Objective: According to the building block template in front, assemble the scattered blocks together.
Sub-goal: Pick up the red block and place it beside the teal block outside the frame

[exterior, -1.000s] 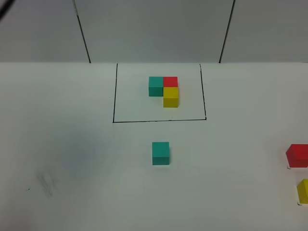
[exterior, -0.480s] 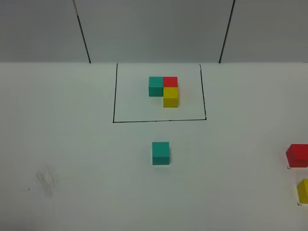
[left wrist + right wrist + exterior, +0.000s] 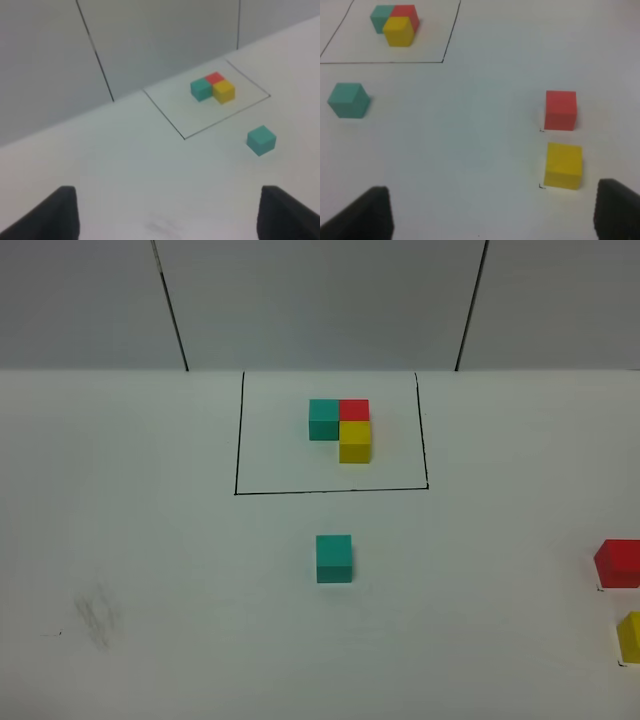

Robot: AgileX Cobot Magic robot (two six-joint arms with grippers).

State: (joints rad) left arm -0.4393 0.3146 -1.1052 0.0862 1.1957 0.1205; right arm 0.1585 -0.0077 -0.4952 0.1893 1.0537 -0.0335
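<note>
The building block template [image 3: 340, 428] is a teal, red and yellow L-shaped cluster inside a black-lined rectangle at the back. It also shows in the left wrist view [image 3: 214, 88] and the right wrist view [image 3: 395, 24]. The loose teal cube [image 3: 334, 558] stands just in front of the frame. The loose red cube [image 3: 618, 563] and yellow cube [image 3: 630, 636] sit at the right edge. Neither gripper shows in the exterior view. My left gripper [image 3: 170, 220] is open and empty, far from the teal cube [image 3: 261, 140]. My right gripper [image 3: 492, 215] is open and empty, well above the yellow cube [image 3: 563, 165] and red cube [image 3: 560, 110].
The white table [image 3: 180, 570] has a faint grey smudge [image 3: 95, 615] at the front left. A grey panelled wall [image 3: 320, 300] with dark seams stands behind the table. Small black corner marks lie beside the red and yellow cubes.
A faint shadow on the table's left side and a dark streak in the top left corner have gone. No block has moved.
</note>
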